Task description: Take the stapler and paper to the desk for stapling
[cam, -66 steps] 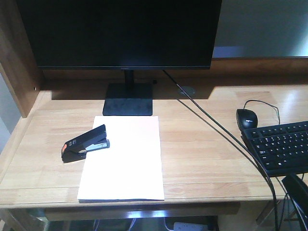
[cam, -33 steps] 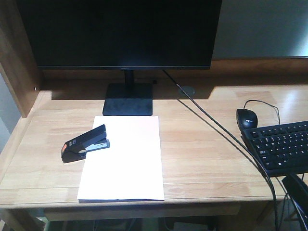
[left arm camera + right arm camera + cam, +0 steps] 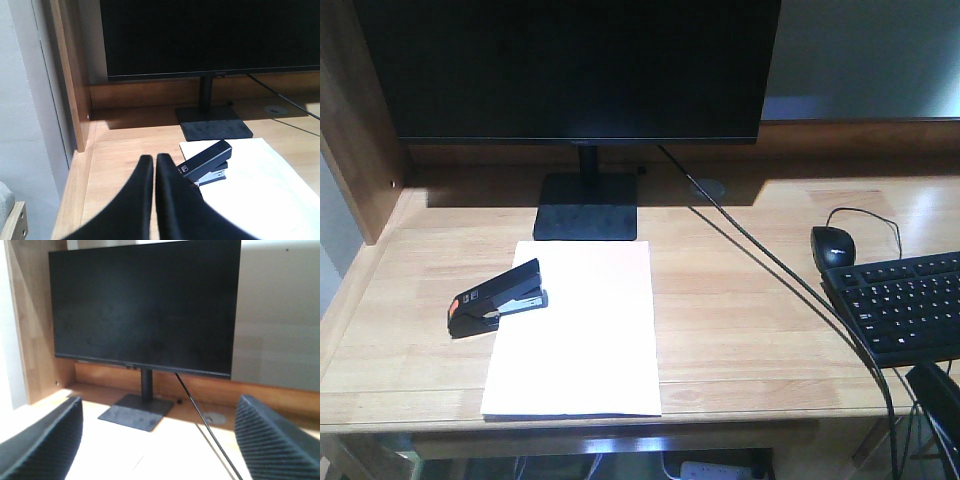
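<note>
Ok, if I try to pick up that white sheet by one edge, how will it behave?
The paper looks like one thin sheet lying flat on the desk, so it will probably droop and offer little edge to pinch. The stapler appears to rest on its left edge, so a pull may pivot the sheet or drag the stapler along.

keyboard [image 3: 905,305] cropped right, monitor [image 3: 570,65] top cropped
</note>
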